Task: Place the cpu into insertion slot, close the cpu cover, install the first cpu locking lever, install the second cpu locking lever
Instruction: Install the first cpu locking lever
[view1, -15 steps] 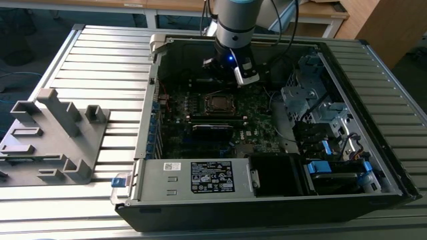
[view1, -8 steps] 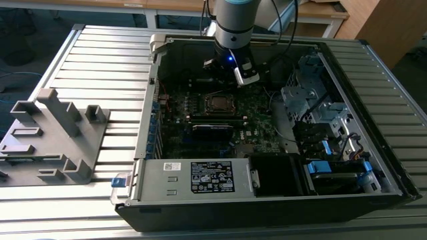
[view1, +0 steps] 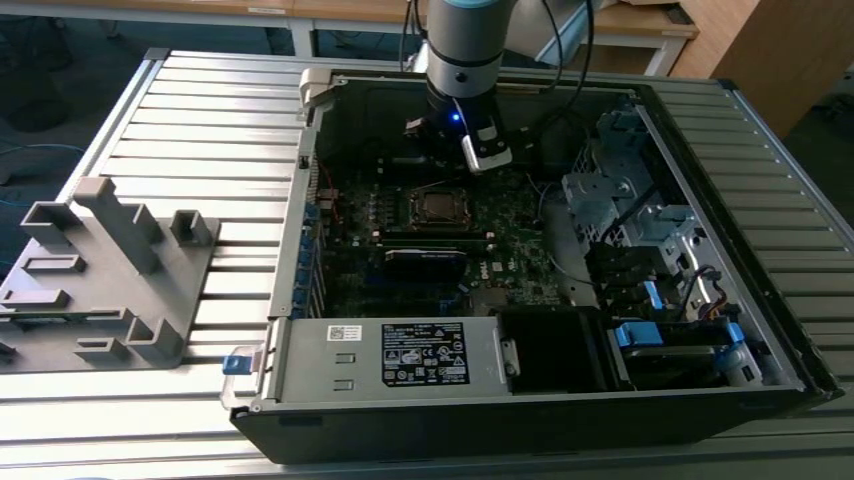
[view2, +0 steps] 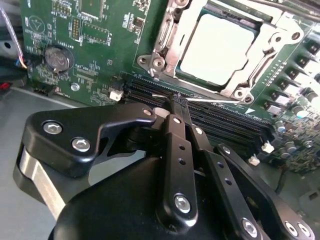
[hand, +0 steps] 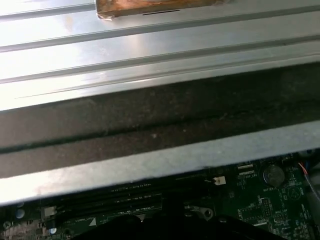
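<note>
Though partly hidden (its edges), cpu (view2: 217, 48) seated.

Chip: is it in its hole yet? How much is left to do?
Done: the cpu lies in the slot, with the cover down around it. In hand: the shut claw is at a thin lever beside the slot. Left: I can't tell whether either lever is latched yet.

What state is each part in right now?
cpu: seated in the insertion slot.
cpu cover: appears down over the cpu's edges.
gripper: shut, holding nothing, beside the insertion slot.
computer case: side open.
</note>
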